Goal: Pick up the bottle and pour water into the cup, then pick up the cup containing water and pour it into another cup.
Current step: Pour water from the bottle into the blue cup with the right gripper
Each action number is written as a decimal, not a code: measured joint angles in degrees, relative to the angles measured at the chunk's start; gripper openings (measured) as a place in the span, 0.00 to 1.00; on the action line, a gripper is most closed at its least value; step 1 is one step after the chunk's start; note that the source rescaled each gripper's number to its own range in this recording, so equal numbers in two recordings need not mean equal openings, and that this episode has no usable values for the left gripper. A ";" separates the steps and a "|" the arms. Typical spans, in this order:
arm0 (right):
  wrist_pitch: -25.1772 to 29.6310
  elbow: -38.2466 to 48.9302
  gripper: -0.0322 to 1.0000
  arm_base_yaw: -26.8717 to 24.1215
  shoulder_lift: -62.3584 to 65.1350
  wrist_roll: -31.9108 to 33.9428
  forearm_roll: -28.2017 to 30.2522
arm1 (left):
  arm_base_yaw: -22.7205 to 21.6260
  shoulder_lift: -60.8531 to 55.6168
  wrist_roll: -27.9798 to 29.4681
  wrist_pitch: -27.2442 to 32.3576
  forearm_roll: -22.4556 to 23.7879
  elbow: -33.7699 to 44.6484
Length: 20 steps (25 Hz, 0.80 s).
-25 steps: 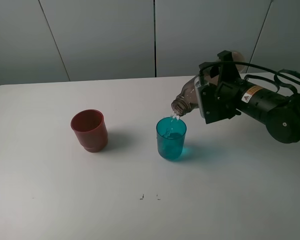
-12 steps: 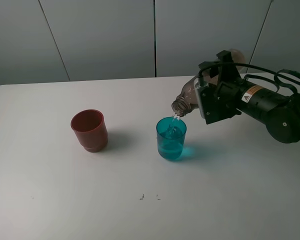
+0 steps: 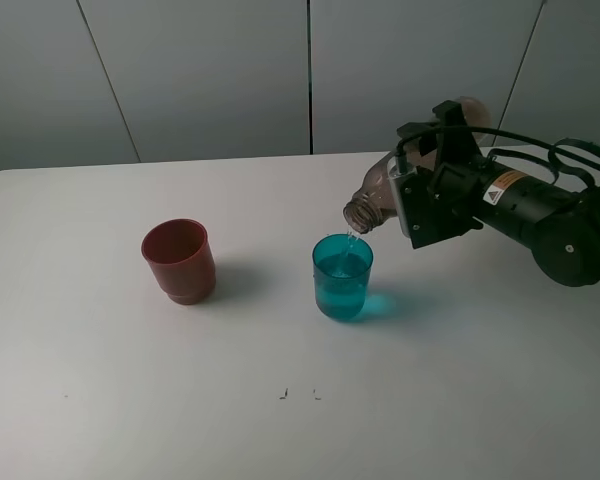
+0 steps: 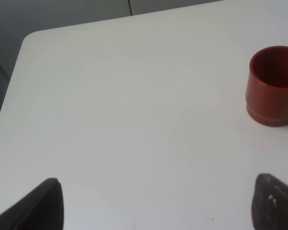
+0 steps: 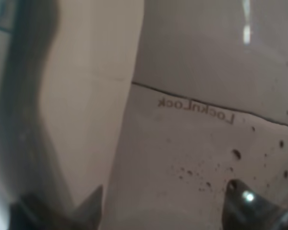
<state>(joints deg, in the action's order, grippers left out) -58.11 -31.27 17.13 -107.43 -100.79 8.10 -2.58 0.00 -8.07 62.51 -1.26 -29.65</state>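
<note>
Exterior high view: your right gripper (image 3: 416, 208) is pinched on the bottle (image 3: 372, 200). The bottle's long axis tilts neck-down toward 8 o'clock, mouth just above the cup (image 3: 342, 278). Another cup (image 3: 180, 262) stands at 9 o'clock from the cup, well apart (the right arm is nearer the cup).

Left wrist view: the left gripper (image 4: 158, 211) is spread and empty, with another cup (image 4: 272, 86) ahead.

Right wrist view: the bottle (image 5: 182, 120) fills the frame.

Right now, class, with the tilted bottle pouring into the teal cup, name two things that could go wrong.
1. The bottle mouth hangs over the teal cup near its rim, so the thin stream might miss onto the table.
2. The cup looks fairly full; more pouring may overflow it and make lifting it spill-prone.
</note>
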 joint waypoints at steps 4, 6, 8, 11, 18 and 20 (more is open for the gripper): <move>0.00 0.00 0.03 0.00 0.00 -0.11 0.40 | 0.00 0.00 0.00 0.00 0.00 0.00; -0.11 0.00 0.03 0.00 0.00 -0.11 0.40 | 0.00 0.00 0.00 0.00 0.00 0.00; -0.22 0.00 0.03 0.00 0.00 -0.11 0.40 | 0.00 0.00 0.00 0.00 0.00 0.00; -0.22 0.00 0.03 0.00 0.00 -0.11 0.40 | 0.00 0.00 0.00 0.00 0.00 0.00; -0.22 0.00 0.03 0.00 0.02 1.07 2.27 | 0.00 0.00 0.00 0.00 0.00 0.00; -0.22 0.00 0.03 0.00 0.12 1.52 2.49 | 0.00 0.00 0.00 0.00 0.00 0.00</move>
<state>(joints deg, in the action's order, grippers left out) -58.33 -31.27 17.13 -107.31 -99.28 10.59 -2.58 0.00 -8.07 62.51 -1.26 -29.65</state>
